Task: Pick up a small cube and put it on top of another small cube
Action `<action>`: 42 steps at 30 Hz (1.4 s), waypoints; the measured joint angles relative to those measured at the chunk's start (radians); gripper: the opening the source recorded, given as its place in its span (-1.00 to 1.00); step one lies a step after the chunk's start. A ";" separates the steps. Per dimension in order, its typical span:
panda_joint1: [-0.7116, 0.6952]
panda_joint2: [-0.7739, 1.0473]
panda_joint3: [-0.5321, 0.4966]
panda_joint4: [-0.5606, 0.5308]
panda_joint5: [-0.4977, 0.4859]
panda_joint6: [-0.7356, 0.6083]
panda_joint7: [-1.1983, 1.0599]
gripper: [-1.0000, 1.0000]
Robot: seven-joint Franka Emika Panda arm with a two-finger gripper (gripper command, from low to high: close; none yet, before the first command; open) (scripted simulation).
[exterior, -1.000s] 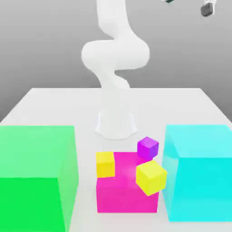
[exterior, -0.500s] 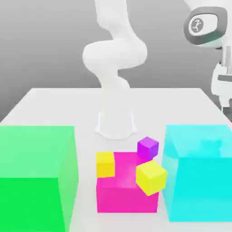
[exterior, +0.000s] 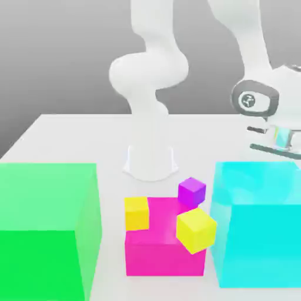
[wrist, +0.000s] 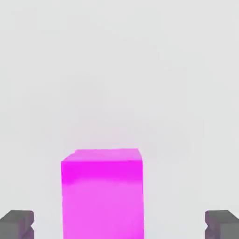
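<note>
Standing on the pale grey tabletop (wrist: 116, 70), the small magenta cube (wrist: 101, 193) sits between the wide-open jaws, touching neither. Behind the tabletop is a plain grey backdrop (exterior: 59, 53).

Not a real room at all, just a bare simulator test scene. There's a flat white table (exterior: 70, 132) against a plain grey backdrop with no walls or furniture, a smooth white robot arm (exterior: 150, 82) bolted in the middle, and untextured candy-coloured blocks like the green block (exterior: 47, 229) and cyan block (exterior: 258, 223).
</note>
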 joint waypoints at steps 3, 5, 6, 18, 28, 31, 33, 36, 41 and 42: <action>0.039 0.099 -0.064 0.015 -0.105 0.083 0.073 0.00; 0.103 0.168 -0.142 0.028 -0.164 0.139 0.116 0.00; 0.134 0.197 -0.177 0.034 -0.181 0.163 0.128 -1.00; 0.074 0.049 -0.080 0.004 -0.024 0.046 0.012 -1.00; 0.055 -0.055 -0.083 0.122 0.092 -0.088 0.232 -1.00; 0.029 -0.055 -0.095 0.188 0.111 -0.126 0.361 -1.00; 0.013 -0.055 -0.107 0.234 0.124 -0.154 0.446 -1.00; -0.030 -0.053 -0.121 0.302 0.145 -0.198 0.573 -1.00; -0.097 -0.051 -0.147 0.416 0.178 -0.274 0.787 -1.00; -0.110 -0.051 -0.152 0.439 0.185 -0.289 0.829 -1.00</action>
